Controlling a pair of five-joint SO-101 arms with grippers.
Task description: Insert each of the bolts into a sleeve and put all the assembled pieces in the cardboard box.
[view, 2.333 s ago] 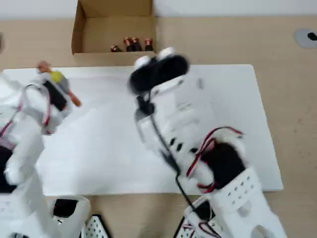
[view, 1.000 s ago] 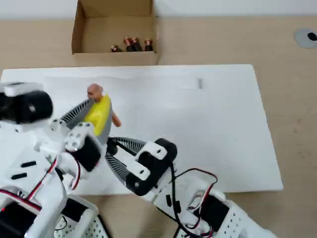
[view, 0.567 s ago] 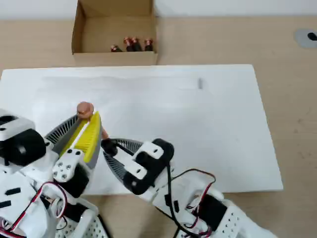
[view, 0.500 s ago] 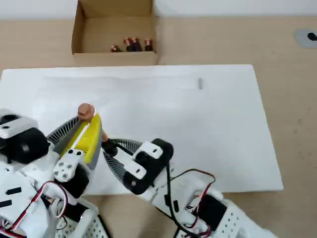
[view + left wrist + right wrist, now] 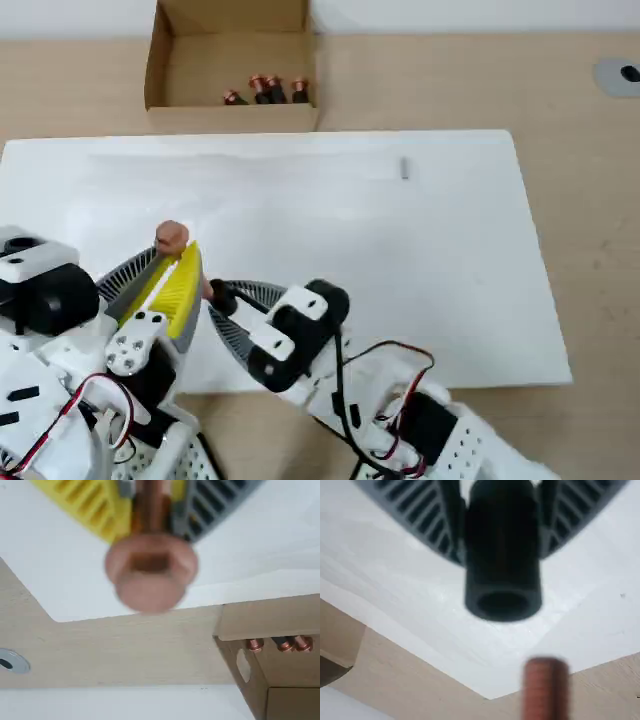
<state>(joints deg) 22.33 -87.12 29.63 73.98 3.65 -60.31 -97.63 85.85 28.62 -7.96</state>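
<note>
Cardboard box (image 5: 158, 62): no readable print.
White sheet (image 5: 450, 280): small grey mark (image 5: 404, 168), too small to read.

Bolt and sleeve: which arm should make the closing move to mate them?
Left, probably. The right gripper holds the sleeve, and its wrist view shows the open mouth with the bolt tip just off-axis, so alignment can be steered. The left wrist view looks onto the bolt's head instead.

The bolt (image 5: 151, 572) head looks blurred to me, and the picture edge cuts off its shank. The sleeve (image 5: 503, 555) is blurred too; the picture edge cuts the bolt's tip beside it. In the upper left of the high view, the pieces (image 5: 265, 92) in the cardboard box (image 5: 158, 70) are too small to judge.
</note>
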